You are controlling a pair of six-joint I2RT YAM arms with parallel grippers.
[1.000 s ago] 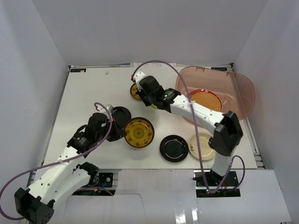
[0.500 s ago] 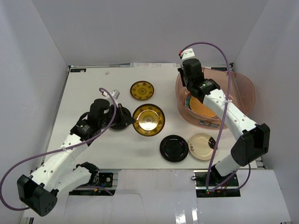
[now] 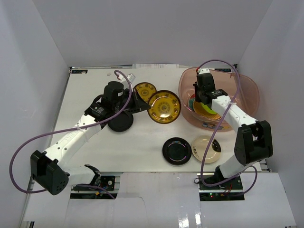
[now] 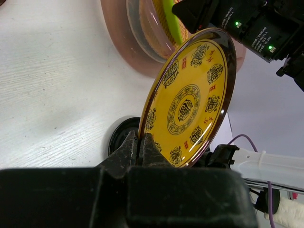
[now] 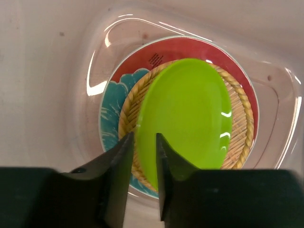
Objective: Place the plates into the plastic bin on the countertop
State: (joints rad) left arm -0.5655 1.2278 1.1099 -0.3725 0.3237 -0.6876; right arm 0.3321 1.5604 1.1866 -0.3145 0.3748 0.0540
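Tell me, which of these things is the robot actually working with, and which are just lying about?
In the job: plastic bin, lime green plate, yellow patterned plate, small gold plate, black plate, cream plate.
Lying about: purple cables, white walls.

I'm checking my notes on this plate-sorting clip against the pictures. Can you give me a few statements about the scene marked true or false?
1. The left gripper is shut on the rim of the patterned yellow plate. True.
2. The patterned yellow plate lies flat on the countertop. False: it is held up on edge, above the surface.
3. The lime green plate is over a woven orange-tan plate inside the plastic bin. True.
4. The black plate is already in the plastic bin. False: it sits on the countertop beside the cream plate.
5. The right gripper is outside the plastic bin. False: it reaches into it, its jaws either side of the lime green plate's edge.
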